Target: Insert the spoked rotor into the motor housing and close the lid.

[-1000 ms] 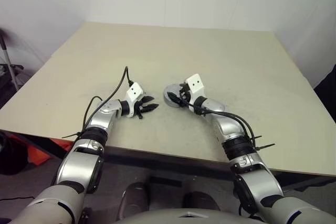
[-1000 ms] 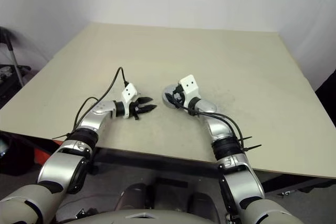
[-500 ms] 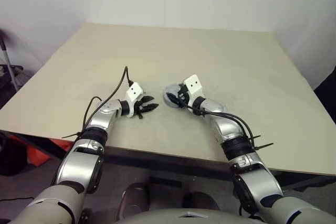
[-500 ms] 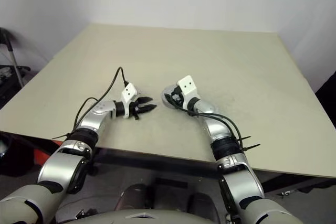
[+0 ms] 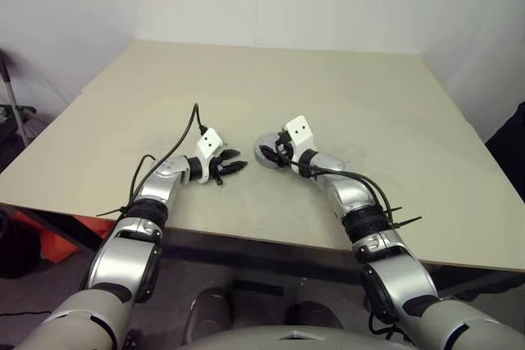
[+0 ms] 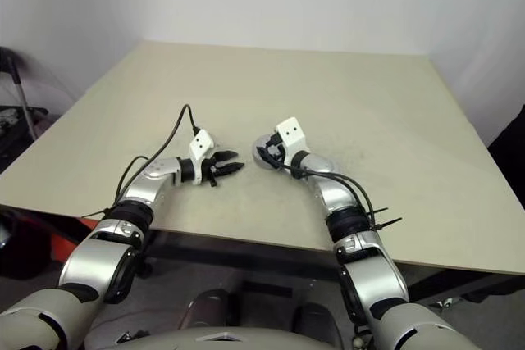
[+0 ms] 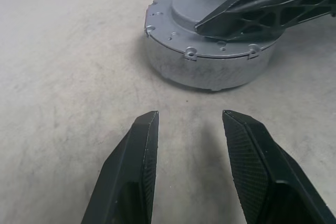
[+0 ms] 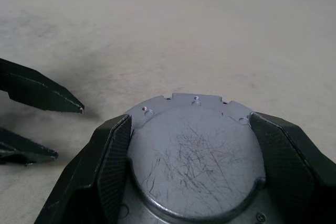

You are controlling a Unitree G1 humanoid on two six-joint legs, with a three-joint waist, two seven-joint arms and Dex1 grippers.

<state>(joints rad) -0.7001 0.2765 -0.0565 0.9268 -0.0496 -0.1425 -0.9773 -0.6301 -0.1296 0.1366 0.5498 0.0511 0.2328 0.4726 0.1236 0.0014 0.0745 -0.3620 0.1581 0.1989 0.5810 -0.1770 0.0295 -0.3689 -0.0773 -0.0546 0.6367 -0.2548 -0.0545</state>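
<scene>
A short round silver metal motor housing (image 7: 210,51) is standing on the pale beige surface (image 5: 353,88), near the middle and toward the near edge. A flat dull-grey metal lid (image 8: 197,158) with a notched edge, small screw holes around its rim and a raised, scratched round centre is lying on top of it, covering the opening. The windings and whatever is sitting inside the housing are hidden under this lid.

The right gripper (image 8: 202,150) is reaching in from the near right, pointing toward the left and slightly downward. Its two black fingers (image 8: 113,156) are spread wide and are lying along opposite sides of the raised centre of the lid, at or on the lid's top. Whether they are pressing on it or merely resting beside the raised part cannot be told.

The left gripper (image 7: 191,153) is sitting just to the left of the housing, low over the surface and pointing right toward it. Its fingers are parted with nothing between them, and their tips are stopping short of the housing wall, leaving a bare strip of surface between. A black cable (image 5: 184,133) is arching up from the left wrist.
</scene>
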